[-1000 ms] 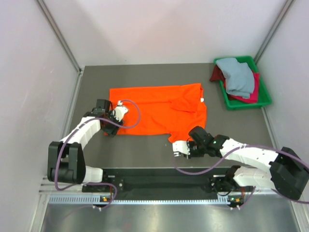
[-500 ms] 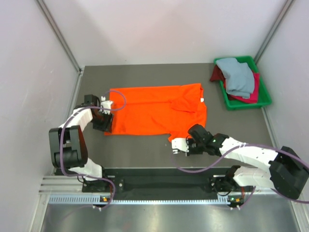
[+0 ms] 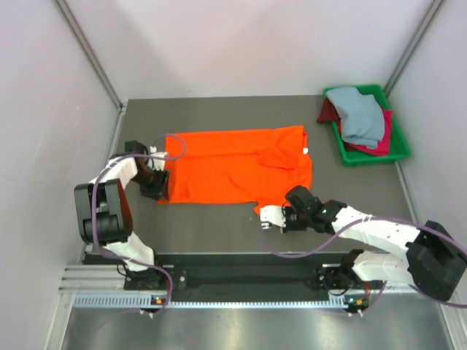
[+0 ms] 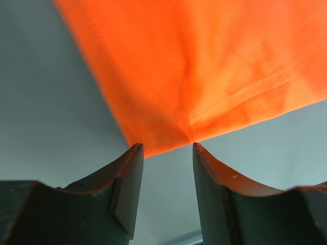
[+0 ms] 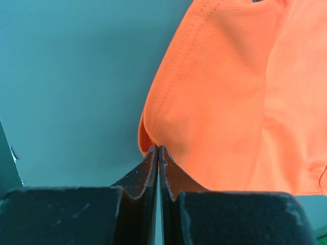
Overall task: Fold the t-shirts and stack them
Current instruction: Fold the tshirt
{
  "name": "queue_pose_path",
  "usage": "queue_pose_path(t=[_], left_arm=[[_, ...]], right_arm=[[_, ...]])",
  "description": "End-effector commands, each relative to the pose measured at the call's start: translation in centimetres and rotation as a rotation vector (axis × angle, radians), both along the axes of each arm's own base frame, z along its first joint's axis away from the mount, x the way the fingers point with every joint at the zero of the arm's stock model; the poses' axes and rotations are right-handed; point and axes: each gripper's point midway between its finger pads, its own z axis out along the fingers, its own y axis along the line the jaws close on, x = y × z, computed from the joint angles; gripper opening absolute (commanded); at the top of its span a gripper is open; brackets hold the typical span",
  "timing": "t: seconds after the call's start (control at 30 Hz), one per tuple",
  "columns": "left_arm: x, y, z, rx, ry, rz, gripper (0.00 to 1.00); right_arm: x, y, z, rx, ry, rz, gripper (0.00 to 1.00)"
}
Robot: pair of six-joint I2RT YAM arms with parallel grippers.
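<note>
The bright orange t-shirt (image 3: 233, 164) lies spread flat on the grey table. My left gripper (image 3: 160, 189) is open at the shirt's near-left corner. In the left wrist view the corner of the shirt (image 4: 204, 66) ends just at the tips of that gripper (image 4: 166, 148), with bare table between the fingers. My right gripper (image 3: 264, 216) is shut on the shirt's near-right edge. In the right wrist view the cloth (image 5: 230, 92) puckers at the closed tips of that gripper (image 5: 157, 148). A pale grey-blue t-shirt (image 3: 361, 113) lies on dark red t-shirts (image 3: 379, 144).
The green plastic tray (image 3: 373, 158) holding the other shirts stands at the far right of the table. Grey walls close in the left, back and right sides. The arm bases and a metal rail run along the near edge.
My left gripper has stayed at the shirt's near-left corner. My right gripper has stayed on the near-right edge, shifting only slightly.
</note>
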Motion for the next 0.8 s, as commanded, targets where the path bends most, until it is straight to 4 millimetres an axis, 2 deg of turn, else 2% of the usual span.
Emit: queue_pose_path(t=[0.0, 0.2, 0.33, 0.47, 0.63, 0.67, 0.77], left_arm=[[0.3, 1.6, 2.2, 0.030, -0.052, 0.027, 0.49], [-0.4, 1.0, 1.0, -0.013, -0.004, 0.033, 0.49], [0.0, 0.7, 0.6, -0.042, 0.018, 0.037, 0.43], [0.1, 0.6, 0.5, -0.052, 0.032, 0.027, 0.32], [0.0, 0.7, 0.6, -0.045, 0.036, 0.027, 0.30], [0.0, 0.8, 0.6, -0.040, 0.036, 0.028, 0.30], [0.1, 1.6, 1.1, 0.004, 0.014, 0.046, 0.42]], right_arm=[[1.6, 1.4, 2.0, 0.067, -0.050, -0.011, 0.00], [1.8, 1.6, 2.2, 0.073, -0.056, -0.011, 0.00], [1.9, 1.4, 2.3, 0.072, -0.059, -0.018, 0.00], [2.1, 1.3, 2.6, 0.084, -0.057, -0.042, 0.00], [2.7, 1.5, 3.0, 0.098, -0.066, -0.056, 0.00], [2.8, 1.5, 3.1, 0.100, -0.069, -0.057, 0.00], [2.9, 1.5, 3.0, 0.099, -0.066, -0.056, 0.00]])
